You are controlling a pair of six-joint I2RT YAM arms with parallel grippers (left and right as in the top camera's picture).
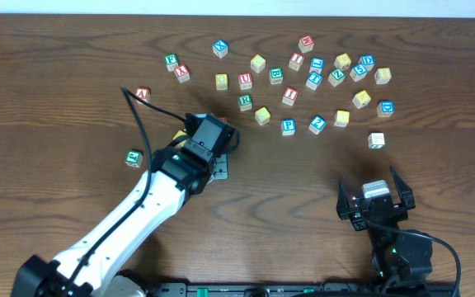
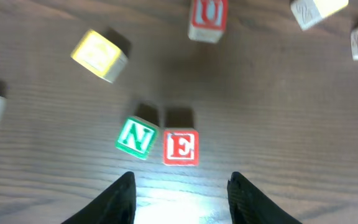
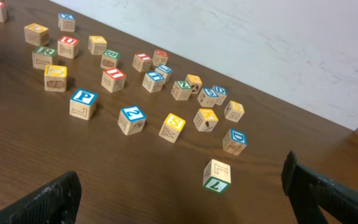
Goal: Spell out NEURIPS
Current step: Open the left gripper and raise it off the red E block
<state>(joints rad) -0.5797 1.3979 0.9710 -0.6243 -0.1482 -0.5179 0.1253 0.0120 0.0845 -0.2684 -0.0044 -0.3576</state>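
Hovering low over the tabletop (image 2: pixel 291 124), the left hand (image 2: pixel 182 183) stood released, with its fingers spread and nothing between them. Green N (image 2: pixel 137 137) and red E (image 2: pixel 180 147) sat side by side just ahead of its fingertips, nearly touching – red U (image 2: pixel 207 15) farther ahead. Right hand (image 3: pixel 179 180) gaped wide, empty. Blue P (image 3: pixel 82 103) and yellow S (image 3: pixel 172 126) lay ahead of it – red I (image 3: pixel 113 79) and green R (image 3: pixel 44 56) beyond, toward its left.

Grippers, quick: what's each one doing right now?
Left gripper: open, holding nothing; the N block and E block sit just ahead of it.
Right gripper: wide open, empty.
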